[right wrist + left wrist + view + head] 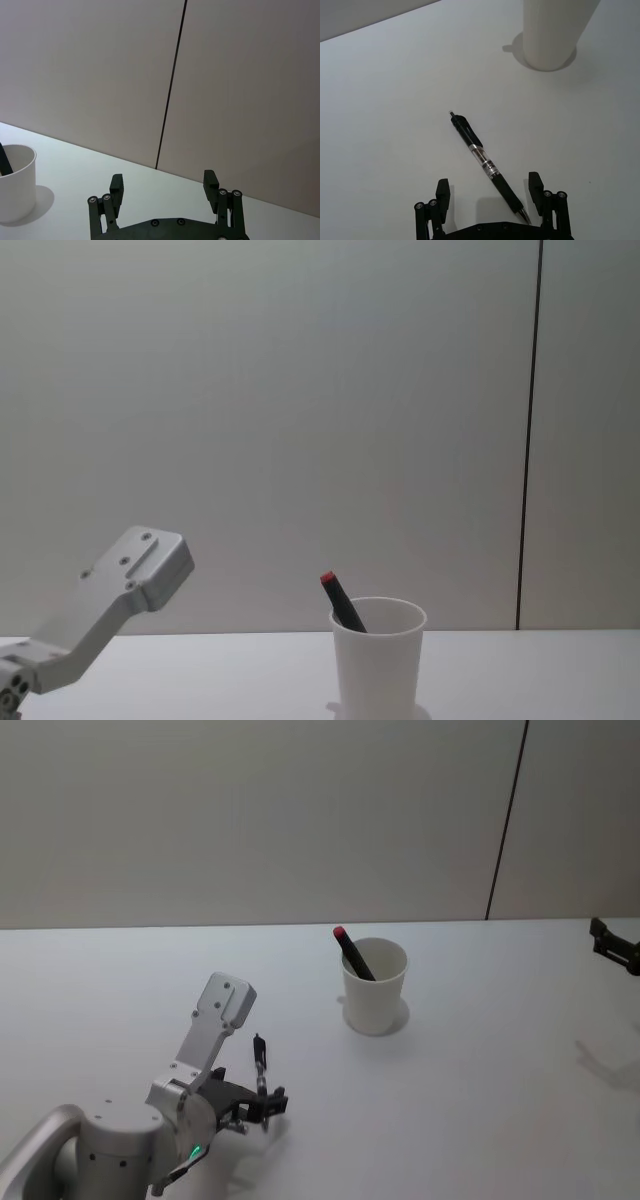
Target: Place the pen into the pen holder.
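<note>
On the table (480,1120), apart from the cup (376,995), the pen (481,156) lies flat. The left gripper (489,182), released, straddles its tip end. Light, stiff, slick barrel: judged best gripped at the rubber sleeve near the tip. Right gripper (162,179), also released, is parked at right.

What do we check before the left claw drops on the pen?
1. Left claw open: ok.
2. Pen flat on the table, nothing touching it: ok.
3. Pen centred in the claw: not ok, it lies skewed, tip end close to one finger.
4. Pen holder upright: ok.
5. Room in holder: ok, one red-capped pen leans inside, space beside it.
6. Right claw parked off at the table's right edge: ok.
</note>
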